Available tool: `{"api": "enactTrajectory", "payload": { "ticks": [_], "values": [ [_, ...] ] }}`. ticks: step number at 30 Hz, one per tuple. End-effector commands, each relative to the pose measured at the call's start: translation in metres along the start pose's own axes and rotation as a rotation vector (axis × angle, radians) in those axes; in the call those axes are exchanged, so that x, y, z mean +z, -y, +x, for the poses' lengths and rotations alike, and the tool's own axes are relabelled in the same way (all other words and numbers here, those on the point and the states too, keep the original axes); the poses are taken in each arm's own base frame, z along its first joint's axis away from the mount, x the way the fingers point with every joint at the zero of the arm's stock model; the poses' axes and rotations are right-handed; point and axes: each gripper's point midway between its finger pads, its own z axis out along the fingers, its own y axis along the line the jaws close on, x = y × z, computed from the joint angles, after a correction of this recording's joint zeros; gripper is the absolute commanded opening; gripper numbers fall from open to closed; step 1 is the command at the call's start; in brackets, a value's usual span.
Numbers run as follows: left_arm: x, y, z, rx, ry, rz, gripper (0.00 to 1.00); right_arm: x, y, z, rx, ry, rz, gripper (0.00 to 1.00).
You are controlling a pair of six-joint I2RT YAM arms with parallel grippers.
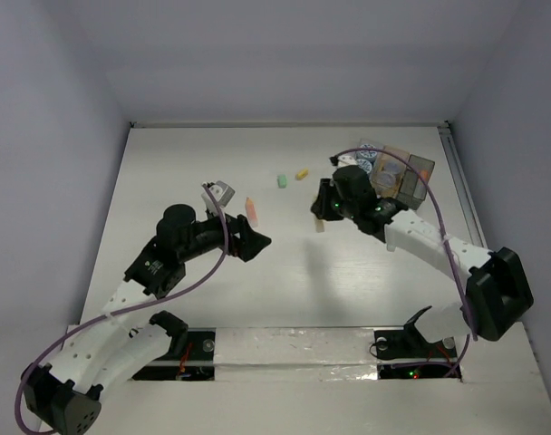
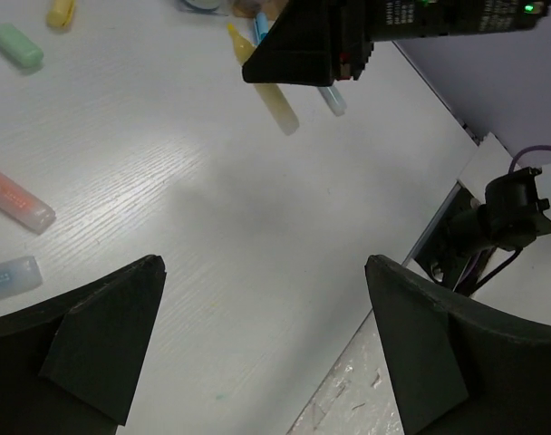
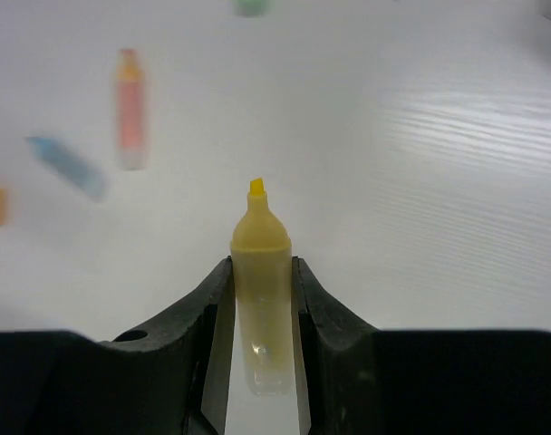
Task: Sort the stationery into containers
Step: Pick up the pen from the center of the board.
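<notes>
My right gripper [image 3: 262,267] is shut on a yellow marker [image 3: 260,272], whose tip points out past the fingers. In the top view this gripper [image 1: 323,214] hangs above the table, left of the containers, with the marker [image 1: 320,227] beneath it. The amber box [image 1: 391,172] and the grey box [image 1: 420,170] stand side by side at the far right, with patterned rolls [image 1: 367,158] at them. My left gripper [image 2: 262,272] is open and empty over bare table [image 2: 221,227]. An orange marker [image 1: 251,210] lies just beyond that gripper [image 1: 256,241].
A green bit [image 1: 282,180] and a yellow bit [image 1: 302,172] lie mid-table towards the back. A pale blue marker [image 2: 8,276] lies left of the orange marker [image 2: 17,199]. White walls close the table on three sides. A taped edge [image 1: 294,349] runs along the front.
</notes>
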Motion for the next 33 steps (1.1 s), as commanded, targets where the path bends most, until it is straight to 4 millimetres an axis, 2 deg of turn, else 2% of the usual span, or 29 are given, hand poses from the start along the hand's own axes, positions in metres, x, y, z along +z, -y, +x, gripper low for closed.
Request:
{"api": "enactTrajectory", "payload": {
  "ticks": [1,2,3,7,9,10,13,17,22,24,28,31,33],
  "values": [
    [0.002,0.002,-0.017,0.003,0.051,-0.001,0.9,-0.024,-0.104,-0.039,0.066,0.168,-0.268,0.08],
    [0.003,-0.002,-0.017,-0.003,0.055,-0.024,0.89,-0.027,-0.121,-0.038,0.062,0.18,-0.301,0.08],
    [0.003,-0.006,-0.02,-0.007,0.066,-0.046,0.89,-0.035,-0.153,-0.038,0.055,0.2,-0.363,0.08],
    [0.001,-0.013,-0.021,-0.016,0.084,-0.09,0.88,-0.054,-0.21,-0.037,0.062,0.235,-0.497,0.1],
    [-0.001,-0.017,-0.024,-0.018,0.101,-0.117,0.86,-0.058,-0.226,-0.039,0.084,0.261,-0.547,0.1],
    [-0.001,-0.019,-0.024,-0.021,0.103,-0.129,0.83,-0.062,-0.236,-0.034,0.093,0.252,-0.576,0.1],
    [-0.003,-0.026,-0.027,-0.022,0.115,-0.172,0.78,-0.074,-0.255,-0.037,0.121,0.289,-0.643,0.1],
    [-0.004,-0.032,-0.027,-0.026,0.121,-0.206,0.67,-0.08,-0.259,-0.043,0.14,0.319,-0.656,0.1],
    [-0.005,-0.031,-0.028,-0.029,0.127,-0.207,0.64,-0.091,-0.257,-0.051,0.156,0.35,-0.67,0.1],
    [-0.005,-0.031,-0.03,-0.024,0.132,-0.205,0.6,-0.094,-0.259,-0.049,0.153,0.339,-0.685,0.1],
    [-0.006,-0.032,-0.032,-0.02,0.142,-0.214,0.45,-0.097,-0.263,-0.039,0.161,0.307,-0.721,0.1],
    [-0.005,-0.034,-0.031,-0.019,0.137,-0.219,0.37,-0.101,-0.264,-0.039,0.167,0.307,-0.736,0.11],
    [-0.005,-0.034,-0.031,-0.018,0.133,-0.219,0.36,-0.104,-0.263,-0.04,0.169,0.313,-0.743,0.11]
  ]
}}
